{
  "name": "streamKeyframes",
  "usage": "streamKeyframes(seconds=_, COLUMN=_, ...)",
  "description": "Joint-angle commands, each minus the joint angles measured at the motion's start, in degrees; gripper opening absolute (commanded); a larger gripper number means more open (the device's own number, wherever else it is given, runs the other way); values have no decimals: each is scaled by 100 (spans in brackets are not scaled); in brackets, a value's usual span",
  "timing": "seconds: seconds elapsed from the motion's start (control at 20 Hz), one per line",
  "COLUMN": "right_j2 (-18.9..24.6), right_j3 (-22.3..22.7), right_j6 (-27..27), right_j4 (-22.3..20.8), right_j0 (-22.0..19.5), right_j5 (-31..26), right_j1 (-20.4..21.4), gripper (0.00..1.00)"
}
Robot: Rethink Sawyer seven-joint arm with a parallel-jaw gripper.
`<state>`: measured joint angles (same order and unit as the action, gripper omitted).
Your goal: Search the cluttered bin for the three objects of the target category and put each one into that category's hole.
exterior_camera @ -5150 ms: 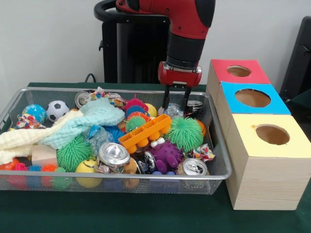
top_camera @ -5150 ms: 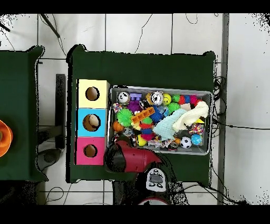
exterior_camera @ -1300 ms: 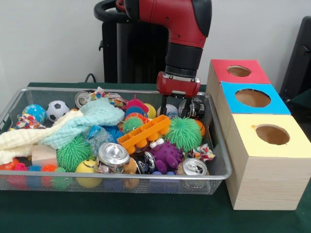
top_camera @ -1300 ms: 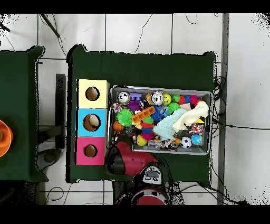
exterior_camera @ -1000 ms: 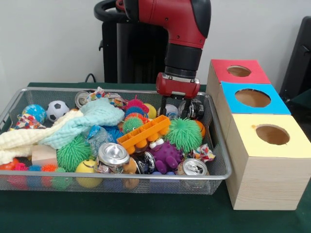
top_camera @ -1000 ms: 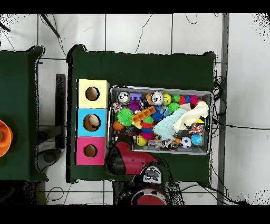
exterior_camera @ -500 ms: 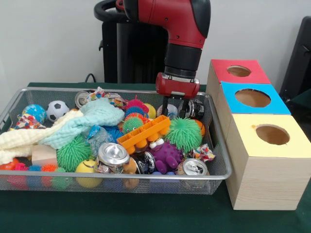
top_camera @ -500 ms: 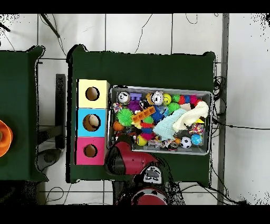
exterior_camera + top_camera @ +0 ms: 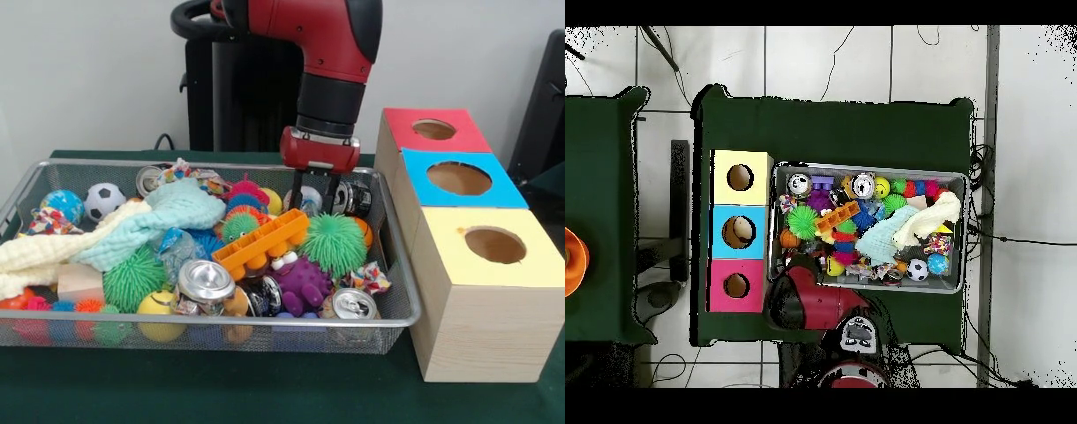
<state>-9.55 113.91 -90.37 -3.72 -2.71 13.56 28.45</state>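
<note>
Here the red arm comes down over the bin (image 9: 388, 265), which sits on the green desk (image 9: 221, 389) filling most of its middle. The hand (image 9: 314, 205) hangs at the bin's back right corner in the front view, its two dark fingers (image 9: 297, 193) a little apart with a clear, shiny plastic wad (image 9: 311, 200) between them, though I cannot tell whether the wad is pinched there at all firmly. Just right of the fingers lies a dark drink can (image 9: 355, 196) on its side, and directly in front of them the green spiky ball (image 9: 335, 243) rises close to the fingertips. The orange moulded tray (image 9: 263, 240) lies tilted across the pile beside that ball, with the purple spiky toy (image 9: 302, 283) below it.

Another wrinkly wad with blue patches (image 9: 177, 247) shows near the bin's centre, wedged between the pale green cloth (image 9: 150, 221) and a silver can (image 9: 207, 281). A second silver can (image 9: 353, 305) rests against the front mesh wall. The cloth and a cream cloth (image 9: 35, 256) drape over the left half, hiding whatever lies beneath them. A small football (image 9: 104, 200) sits at the back left.

Along the desk's right edge stand three wooden boxes: red-topped (image 9: 433, 130), blue-topped (image 9: 459, 178) and yellow-topped (image 9: 494, 246), each with a round hole. From overhead the arm (image 9: 815, 300) covers the bin's (image 9: 960, 285) corner nearest the red box (image 9: 736, 286).
</note>
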Motion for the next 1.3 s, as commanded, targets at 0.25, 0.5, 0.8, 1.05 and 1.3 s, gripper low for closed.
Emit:
streamKeyframes(seconds=0.25, right_j2=688, right_j3=-246, right_j6=-28, right_j4=-201, right_j0=-786, right_j5=-2625, right_j1=1207, gripper=0)
streamKeyframes(seconds=0.5, right_j2=767, right_j3=-462, right_j6=27, right_j4=-293, right_j0=-871, right_j5=-3094, right_j1=1285, gripper=0)
streamKeyframes(seconds=0.8, right_j2=845, right_j3=-579, right_j6=-59, right_j4=-364, right_j0=-903, right_j5=-3302, right_j1=1324, gripper=0)
streamKeyframes(seconds=1.05, right_j2=719, right_j3=-749, right_j6=-213, right_j4=-361, right_j0=-741, right_j5=-3441, right_j1=1275, gripper=0)
streamKeyframes(seconds=1.3, right_j2=227, right_j3=-1124, right_j6=-737, right_j4=-198, right_j0=-117, right_j5=-3570, right_j1=1000, gripper=0)
